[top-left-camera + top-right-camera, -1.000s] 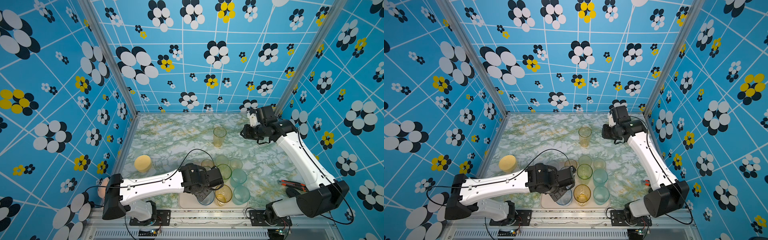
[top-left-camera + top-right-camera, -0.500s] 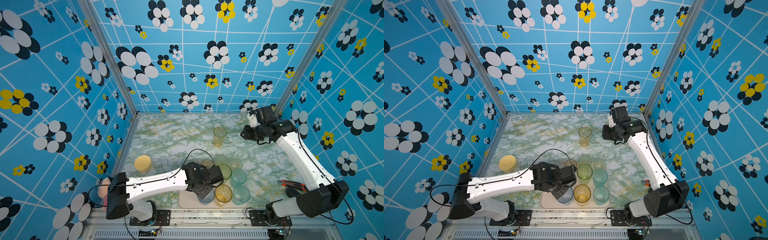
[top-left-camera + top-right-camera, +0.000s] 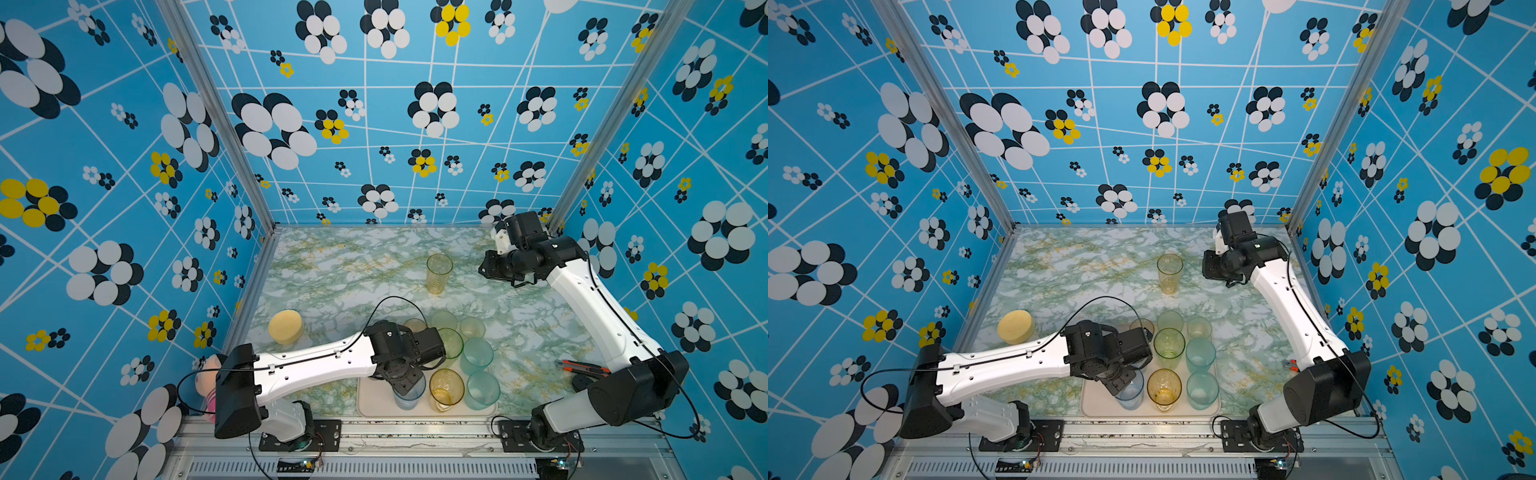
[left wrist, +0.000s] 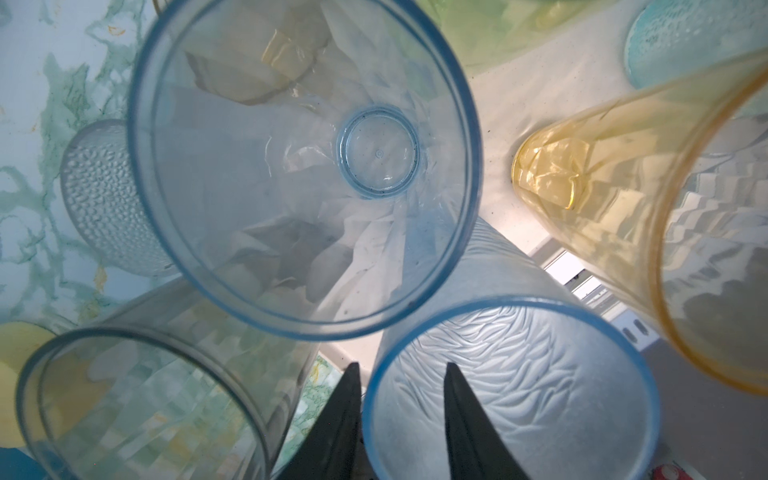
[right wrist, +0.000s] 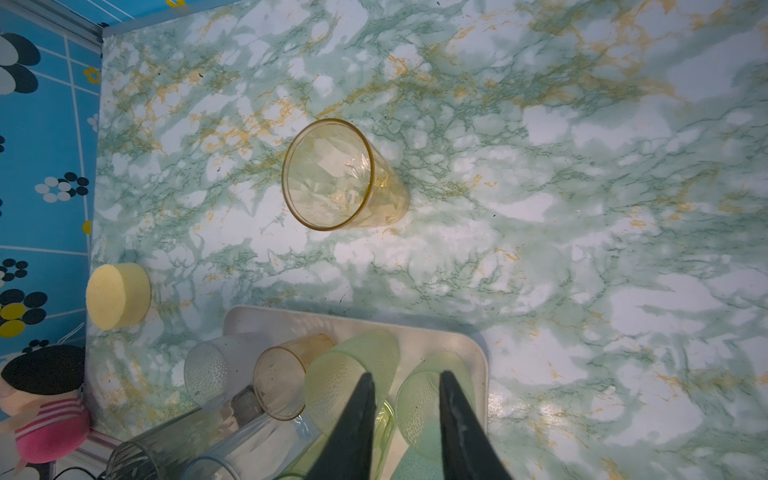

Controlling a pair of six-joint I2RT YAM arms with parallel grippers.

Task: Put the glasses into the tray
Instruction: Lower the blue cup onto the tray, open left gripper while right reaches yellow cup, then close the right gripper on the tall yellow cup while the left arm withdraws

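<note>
The marble table (image 3: pixel 332 266) carries a cream tray (image 3: pixel 371 395) at its front edge, crowded with upright tumblers (image 3: pixel 476 353). The left gripper (image 4: pixel 401 374) hangs over the tray's front edge, fingers apart astride the rim of a blue tumbler (image 4: pixel 519 395). The right gripper (image 5: pixel 405 380), fingers apart and empty, hovers near the table's back right corner. One amber tumbler (image 3: pixel 438 272) stands alone on the table toward the back edge.

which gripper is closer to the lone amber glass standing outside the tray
Right. The right gripper hovers just right of the lone amber glass in both top views. The left gripper is far off, over the tray at a blue glass.
</note>
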